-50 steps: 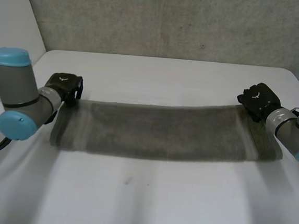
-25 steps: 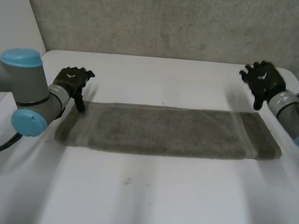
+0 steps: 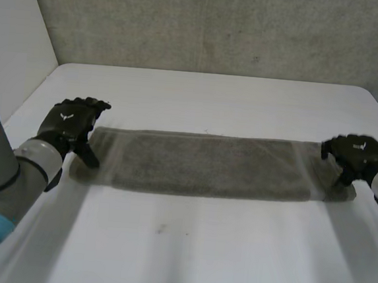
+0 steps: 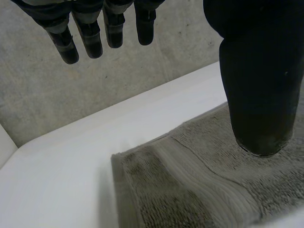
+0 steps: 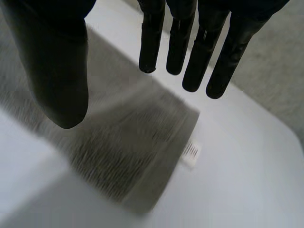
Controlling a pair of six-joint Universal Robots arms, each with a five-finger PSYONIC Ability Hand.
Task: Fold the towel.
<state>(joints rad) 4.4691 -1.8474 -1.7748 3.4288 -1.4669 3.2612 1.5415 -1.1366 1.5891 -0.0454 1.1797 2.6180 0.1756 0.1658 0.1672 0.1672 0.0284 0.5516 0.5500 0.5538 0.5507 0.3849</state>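
The right end of the long grey terry towel (image 3: 200, 164) is partly hidden by the black right hand (image 3: 356, 156). The print on its small white label (image 5: 191, 153) is too small to read.

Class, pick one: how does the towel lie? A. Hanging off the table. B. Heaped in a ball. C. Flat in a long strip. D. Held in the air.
C: the towel lies spread flat on the table, with the left hand and right hand open at its ends.

left hand (image 3: 68, 125), right hand (image 3: 358, 156) — both black with a white logo on the back.
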